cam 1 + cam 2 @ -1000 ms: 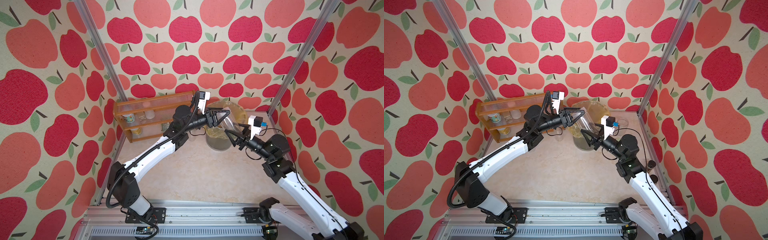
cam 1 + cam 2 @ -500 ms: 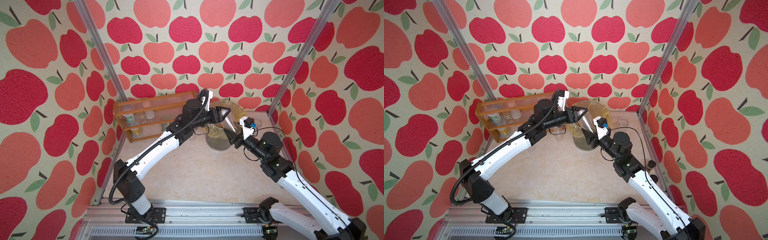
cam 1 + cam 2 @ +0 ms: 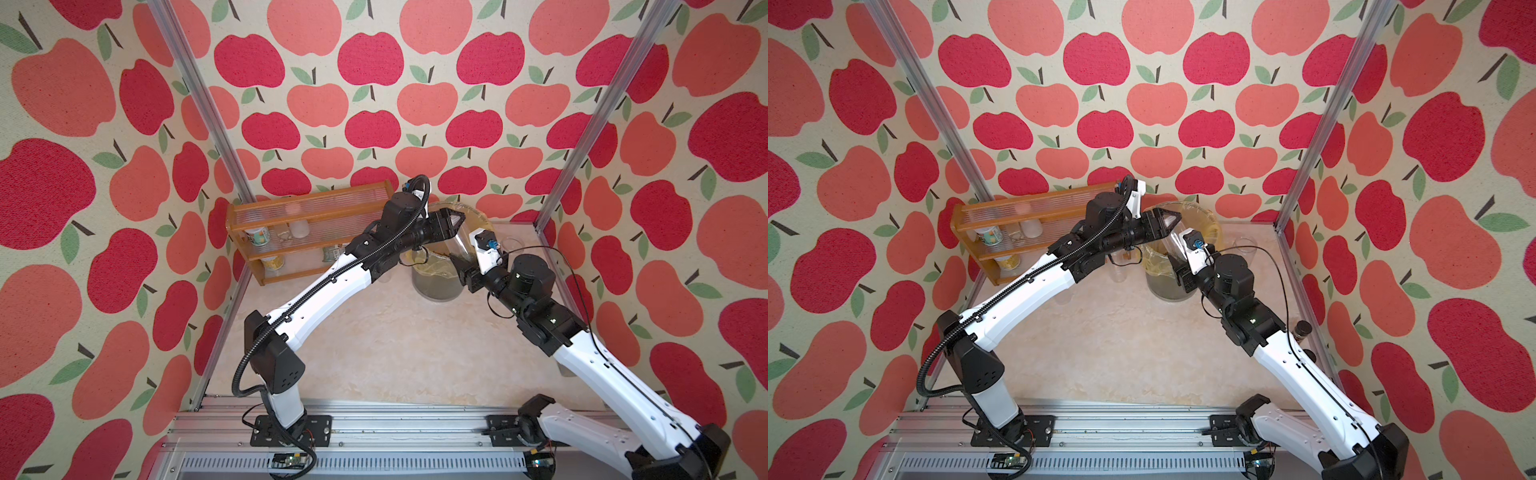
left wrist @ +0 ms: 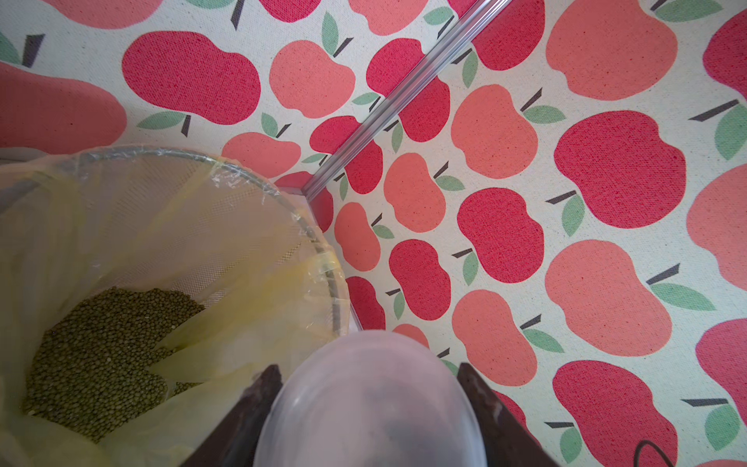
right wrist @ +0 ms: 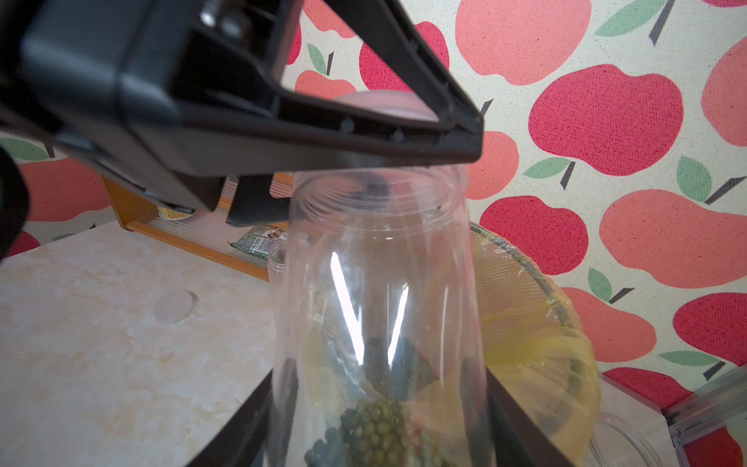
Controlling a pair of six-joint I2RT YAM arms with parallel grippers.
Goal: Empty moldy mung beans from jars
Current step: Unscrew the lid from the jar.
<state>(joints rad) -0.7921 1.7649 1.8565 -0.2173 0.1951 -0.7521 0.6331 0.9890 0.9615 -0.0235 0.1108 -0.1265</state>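
While my right jaws are gripping a clear jar [image 5: 380, 303] low on its wall, one on each side, they are standing partly open, just as wide as the jar itself. I am holding it above the grey mesh bin [image 3: 436, 286] lined with a yellow bag [image 4: 250, 291], and its covered mouth is pointing toward my left jaws, which are set around it. Those left jaws are also standing partly open and pinching a pale round lid [image 4: 370, 400] by its edges, while the lid is still sitting on the jar. A small heap of mung beans [image 5: 376, 428] is lying at the jar's base end, close to my right jaws, while a larger mass of mung beans [image 4: 109, 356] is lying at the bottom of the bag. The bin is standing at the back of the desk [image 3: 395, 353], near the corner post, with a wooden rack [image 3: 307, 208] holding cans [image 3: 259, 237] at one side and an empty clear jar [image 3: 509, 243] resting on the desk at the other.
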